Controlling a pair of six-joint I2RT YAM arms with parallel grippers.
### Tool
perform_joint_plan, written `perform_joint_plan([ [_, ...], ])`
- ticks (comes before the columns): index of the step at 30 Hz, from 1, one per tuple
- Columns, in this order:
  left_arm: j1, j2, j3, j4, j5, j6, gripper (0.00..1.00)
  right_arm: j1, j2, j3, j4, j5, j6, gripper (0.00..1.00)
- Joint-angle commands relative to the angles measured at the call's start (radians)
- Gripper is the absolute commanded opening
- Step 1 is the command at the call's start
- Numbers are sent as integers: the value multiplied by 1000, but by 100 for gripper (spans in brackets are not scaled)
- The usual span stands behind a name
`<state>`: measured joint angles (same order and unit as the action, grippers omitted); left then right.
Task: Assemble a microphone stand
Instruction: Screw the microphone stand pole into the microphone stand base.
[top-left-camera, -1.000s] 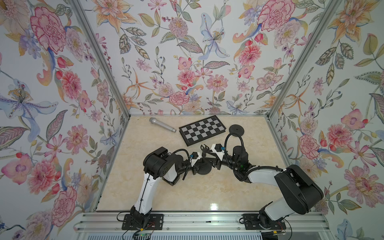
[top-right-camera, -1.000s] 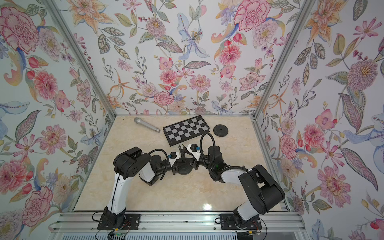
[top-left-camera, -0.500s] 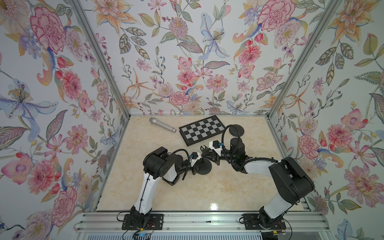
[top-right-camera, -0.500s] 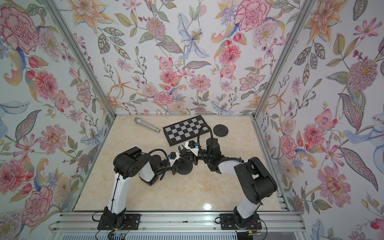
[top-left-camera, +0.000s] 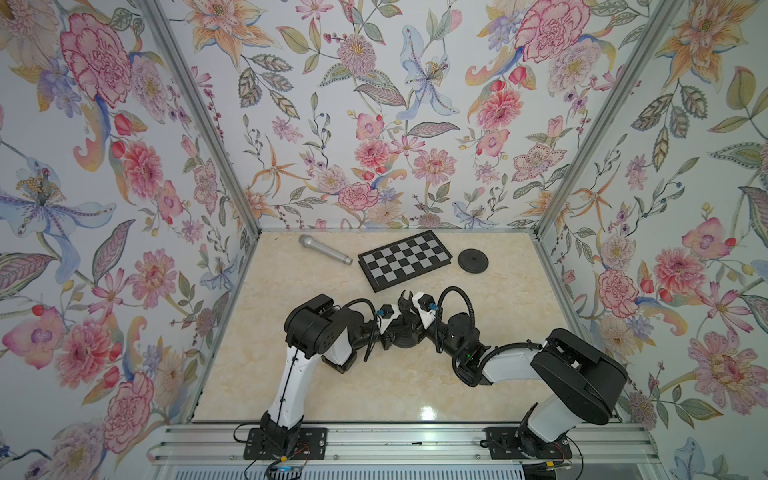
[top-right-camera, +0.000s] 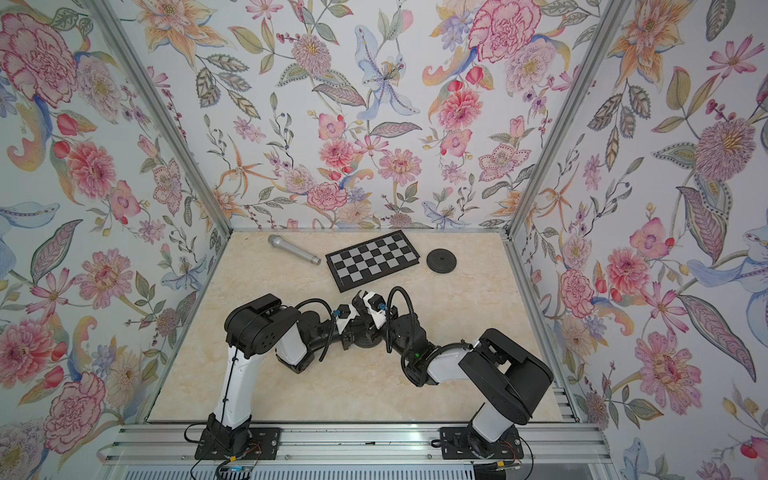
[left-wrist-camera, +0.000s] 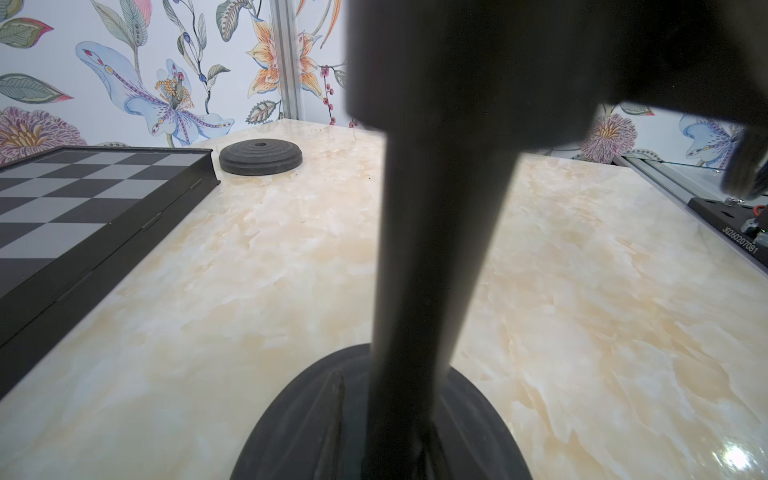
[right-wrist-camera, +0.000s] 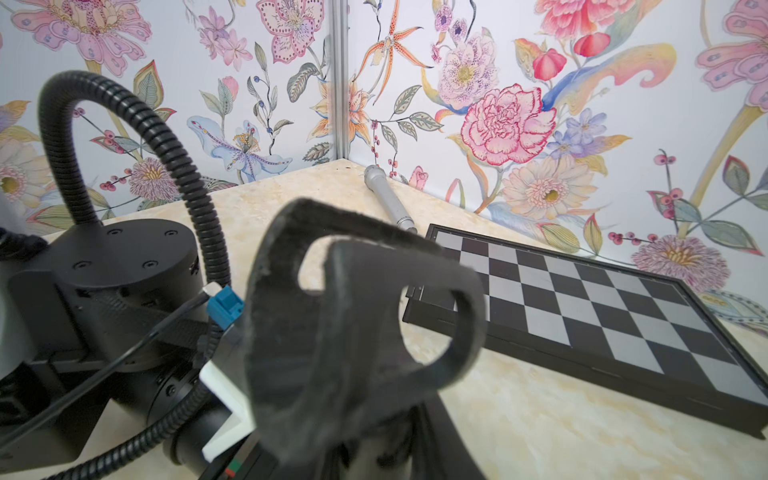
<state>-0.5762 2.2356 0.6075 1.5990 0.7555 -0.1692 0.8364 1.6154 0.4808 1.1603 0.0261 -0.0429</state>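
Observation:
In the middle of the table a black stand stands on its round base (top-left-camera: 405, 338) (left-wrist-camera: 316, 419). A dark pole (left-wrist-camera: 432, 249) rises from the base to a U-shaped microphone clip (top-left-camera: 406, 299) (right-wrist-camera: 365, 311). My left gripper (top-left-camera: 392, 328) comes in low from the left and is shut on the pole just above the base. From the right, my right gripper (top-left-camera: 412, 311) is shut on the clip's stem. A silver microphone (top-left-camera: 325, 248) (right-wrist-camera: 388, 199) lies loose at the back left. My own fingertips are hidden in both wrist views.
A black and grey chessboard (top-left-camera: 405, 259) lies at the back centre, close behind the stand. Right of it sits a loose black ribbed disc (top-left-camera: 473, 261) (left-wrist-camera: 261, 156). Floral walls close off the left, back and right sides, and a metal rail (top-left-camera: 415, 440) runs along the front.
My right gripper has closed on the clip, and the right arm's elbow has shifted slightly to the left. The left arm and the stand have stayed in place.

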Motion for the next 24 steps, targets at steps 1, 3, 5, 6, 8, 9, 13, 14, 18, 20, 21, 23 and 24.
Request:
perform_joint_plan([
  [1,-14,26,-17,242,-25,-3,28,9,24,-8,-44,-62,11,14],
  [3,-14,28,-15,243,-28,-7,29,-14,11,-13,-41,-163,-23,29],
  [5,-14,39,-6,243,-3,-21,29,-60,-5,-6,-62,-301,-37,35],
  [6,-14,42,-5,243,1,-23,29,-83,-13,0,-80,-382,-47,37],
  [8,-14,38,-7,242,3,-20,29,-122,-41,4,-116,-530,-102,41],
  [9,-14,38,-2,243,8,-22,29,-133,-53,3,-136,-570,-133,42],
  [13,-16,58,17,243,50,-48,29,-171,-90,33,-262,-657,-230,44],
  [14,-16,58,18,243,55,-50,28,-179,-94,42,-296,-666,-255,45],
  [18,-19,69,30,242,63,-71,29,-230,-83,85,-387,-700,-309,45],
  [20,-26,82,40,243,81,-77,28,-250,-63,110,-400,-725,-310,44],
  [21,-28,82,41,243,83,-74,28,-255,-54,123,-410,-728,-313,43],
  [23,-28,80,37,243,72,-71,28,-264,-45,131,-409,-730,-313,41],
  [24,-29,79,37,242,67,-76,28,-268,-45,131,-399,-727,-306,37],
])
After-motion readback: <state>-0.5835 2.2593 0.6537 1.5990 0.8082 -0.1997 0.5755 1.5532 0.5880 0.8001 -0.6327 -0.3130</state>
